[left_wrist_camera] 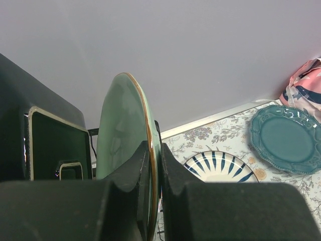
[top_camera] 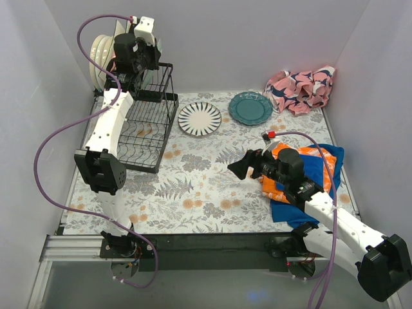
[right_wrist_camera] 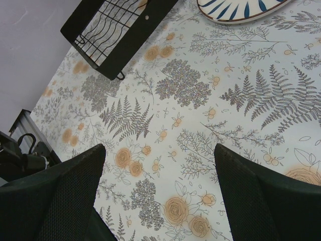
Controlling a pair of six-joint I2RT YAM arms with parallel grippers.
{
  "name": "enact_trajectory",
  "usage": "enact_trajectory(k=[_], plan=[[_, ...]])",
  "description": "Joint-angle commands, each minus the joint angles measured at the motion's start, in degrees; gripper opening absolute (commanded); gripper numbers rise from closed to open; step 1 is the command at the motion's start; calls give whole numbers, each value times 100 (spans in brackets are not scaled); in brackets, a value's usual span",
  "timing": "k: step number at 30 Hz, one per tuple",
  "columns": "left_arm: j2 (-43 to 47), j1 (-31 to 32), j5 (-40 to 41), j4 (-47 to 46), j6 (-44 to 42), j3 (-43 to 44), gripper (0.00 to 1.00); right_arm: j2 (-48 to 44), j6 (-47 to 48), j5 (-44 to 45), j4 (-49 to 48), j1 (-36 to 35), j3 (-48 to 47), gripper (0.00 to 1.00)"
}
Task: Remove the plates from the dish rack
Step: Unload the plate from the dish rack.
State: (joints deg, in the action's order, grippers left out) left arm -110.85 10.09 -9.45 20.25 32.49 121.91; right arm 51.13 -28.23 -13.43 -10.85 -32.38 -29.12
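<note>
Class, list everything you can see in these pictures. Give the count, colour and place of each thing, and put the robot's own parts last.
dish rack: one, black wire, far left of the table
cream plates: at least two, cream, standing at the rack's far-left end
pale green plate: one, pale green with a brown rim, upright at the rack's far end
striped plate: one, cream with dark stripes, flat on the table right of the rack
teal plate: one, teal, flat, right of the striped plate
pink cloth: one, pink with dark pattern, far right corner
orange and blue cloth: one, near right, under the right arm
table cover: one, pale floral print
left fingers: black, pinching the pale green plate
right fingers: black, open, over the table cover
</note>
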Motion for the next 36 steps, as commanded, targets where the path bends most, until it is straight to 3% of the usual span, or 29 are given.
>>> enact_trajectory(k=[1, 36], plan=[[301, 108, -127, -74, -67, 254, 0, -51, 116, 69, -286, -49, -58, 93], [116, -33, -311, 427, 82, 923, 0, -16, 133, 183, -268, -146, -85, 93]])
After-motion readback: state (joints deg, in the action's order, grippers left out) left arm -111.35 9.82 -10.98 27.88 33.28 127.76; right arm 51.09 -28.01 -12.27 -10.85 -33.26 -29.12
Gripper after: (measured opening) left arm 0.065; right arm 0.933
